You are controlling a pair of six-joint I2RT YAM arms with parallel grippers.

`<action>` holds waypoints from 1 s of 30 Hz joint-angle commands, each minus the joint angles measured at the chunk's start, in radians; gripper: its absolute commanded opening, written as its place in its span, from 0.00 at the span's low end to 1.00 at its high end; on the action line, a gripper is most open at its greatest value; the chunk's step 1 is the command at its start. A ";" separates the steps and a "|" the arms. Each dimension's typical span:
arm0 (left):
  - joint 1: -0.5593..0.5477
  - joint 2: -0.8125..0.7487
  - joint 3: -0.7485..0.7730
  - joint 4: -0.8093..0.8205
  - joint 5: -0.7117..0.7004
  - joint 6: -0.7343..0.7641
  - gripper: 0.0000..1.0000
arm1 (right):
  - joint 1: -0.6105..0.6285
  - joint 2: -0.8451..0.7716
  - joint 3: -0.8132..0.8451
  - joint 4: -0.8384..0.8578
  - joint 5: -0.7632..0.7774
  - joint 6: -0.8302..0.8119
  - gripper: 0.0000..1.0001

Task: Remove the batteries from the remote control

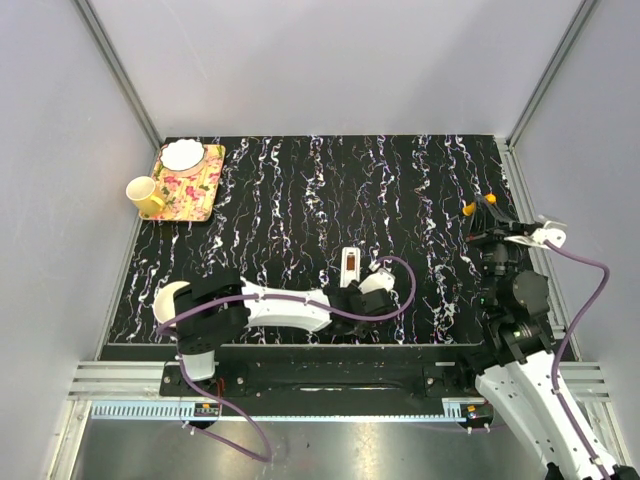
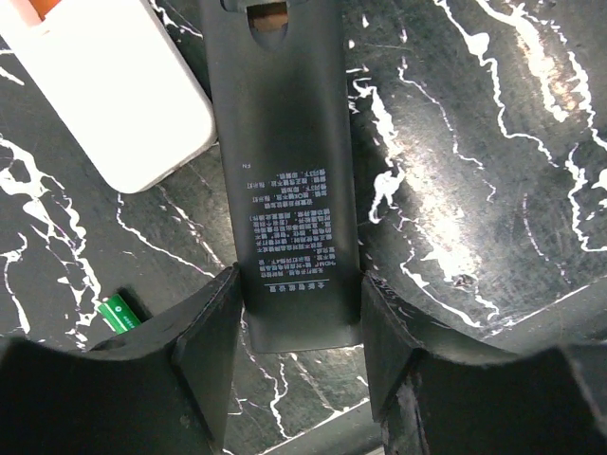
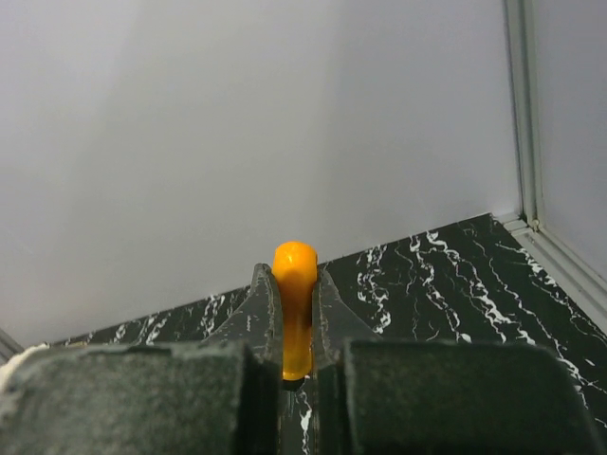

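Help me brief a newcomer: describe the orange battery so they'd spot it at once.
Start at the black marbled table, near its right edge. The right end effector there is shut on the battery: a short cylinder, orange against black fingers.

- Upper left is obstructed by tray (image 1: 205, 190) and yellow cup (image 1: 144, 195).
- Lower centre is blocked by left arm (image 1: 285, 308) and black remote (image 1: 349, 266).
- Upper centre of table (image 1: 400, 180) is left open.

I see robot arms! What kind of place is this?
Probably a robot test booth, not a home: plain grey walls on metal framing, a black marbled table, and two arms bolted at its edge.
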 commanded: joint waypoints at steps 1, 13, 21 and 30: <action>0.028 -0.047 -0.048 -0.008 -0.005 0.066 0.00 | -0.003 0.063 -0.021 0.043 -0.132 -0.025 0.00; 0.036 -0.057 -0.094 0.000 0.027 0.300 0.14 | -0.005 0.198 -0.120 0.114 -0.438 -0.071 0.00; 0.048 -0.136 -0.179 0.124 0.098 0.347 0.73 | -0.003 0.276 -0.206 0.187 -0.528 0.001 0.00; 0.134 -0.219 -0.216 0.169 0.121 0.394 0.87 | -0.005 0.353 -0.228 0.262 -0.590 0.015 0.00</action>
